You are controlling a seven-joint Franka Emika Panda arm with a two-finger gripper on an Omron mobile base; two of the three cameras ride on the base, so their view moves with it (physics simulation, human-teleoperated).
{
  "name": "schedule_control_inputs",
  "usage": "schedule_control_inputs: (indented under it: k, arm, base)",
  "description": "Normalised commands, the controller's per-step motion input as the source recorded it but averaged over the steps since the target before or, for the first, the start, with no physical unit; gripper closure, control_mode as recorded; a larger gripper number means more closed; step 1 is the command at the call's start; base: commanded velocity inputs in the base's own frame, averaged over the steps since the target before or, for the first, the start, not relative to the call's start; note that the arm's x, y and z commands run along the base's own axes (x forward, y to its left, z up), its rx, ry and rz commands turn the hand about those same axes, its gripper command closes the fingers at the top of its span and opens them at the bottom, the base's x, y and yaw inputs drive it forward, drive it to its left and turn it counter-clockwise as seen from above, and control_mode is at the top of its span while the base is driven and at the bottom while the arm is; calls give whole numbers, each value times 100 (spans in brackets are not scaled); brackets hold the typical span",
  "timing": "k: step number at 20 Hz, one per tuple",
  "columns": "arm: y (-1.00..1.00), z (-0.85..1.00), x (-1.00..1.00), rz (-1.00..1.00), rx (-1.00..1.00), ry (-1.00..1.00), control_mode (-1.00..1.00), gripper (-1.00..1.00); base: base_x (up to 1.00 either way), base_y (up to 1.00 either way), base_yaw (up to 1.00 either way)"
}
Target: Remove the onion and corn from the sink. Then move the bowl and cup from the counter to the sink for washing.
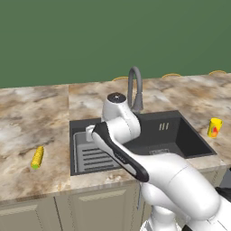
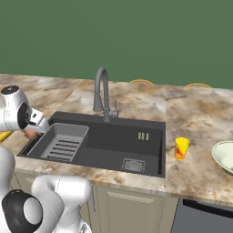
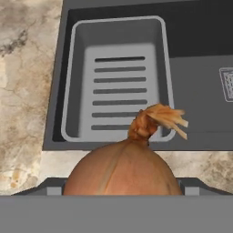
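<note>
A: Progress, largest first?
B: Sink (image 2: pixel 150 125) ahead of the hand, basin bare; rack insert (image 3: pixel 116 77) just beyond the hand, nothing in it; bowl (image 2: pixel 224 156) far off to the side on the desk (image 1: pixel 27 113), not yet moved; corn (image 1: pixel 37 157) still out, lying on the desk; cup (image 2: pixel 181 148) beside the sink rim, not yet moved.
A: And the hand?
B: Hand (image 3: pixel 122 189) pinching the onion (image 3: pixel 122 170) between widely set fingers, over the sink's edge; onion nearly in, looks ready to set down; bowl, corn and cup left.
</note>
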Motion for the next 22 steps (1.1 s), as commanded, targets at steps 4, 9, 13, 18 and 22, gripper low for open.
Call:
schedule_control_inputs:
  k: [4, 9, 13, 18, 22]
  arm:
    - [23, 9, 0, 0, 0, 9, -100, 100]
    - [24, 8, 0, 0, 0, 16, -100, 100]
    - [27, 5, 0, 0, 0, 18, -100, 100]
    - [32, 1, -4, 0, 0, 16, -100, 100]
    - [33, -1, -8, 0, 0, 5, -100, 100]
  base:
    - [0, 0, 0]
    - [0, 0, 0]
    - [0, 0, 0]
    - [0, 0, 0]
    - [0, 0, 0]
